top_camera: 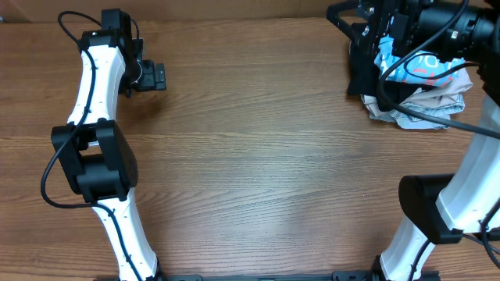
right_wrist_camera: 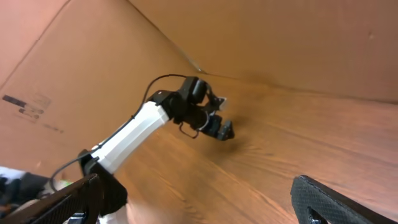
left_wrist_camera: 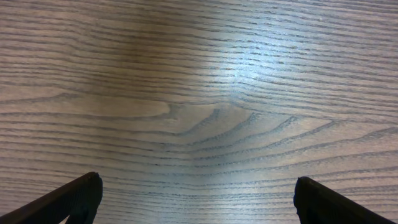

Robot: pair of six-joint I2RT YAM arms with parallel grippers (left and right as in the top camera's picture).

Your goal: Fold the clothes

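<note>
Both hands stand wide open and hold nothing. The left hand [left_wrist_camera: 197, 190] hovers over bare table [top_camera: 258, 156] at the far left. The right hand [right_wrist_camera: 196, 186] is at the far right corner, tilted so its camera looks across the table, not down. Partly under it, the light blue T-shirt [top_camera: 412, 69] lies crumpled on paler garments [top_camera: 437, 105]. Reaching down unsighted, the fingers may pinch those lower layers too and drag out the whole heap. The black cable [top_camera: 437, 117] crossing above the pile is the right arm's own. The left hand is well apart from it all.
</note>
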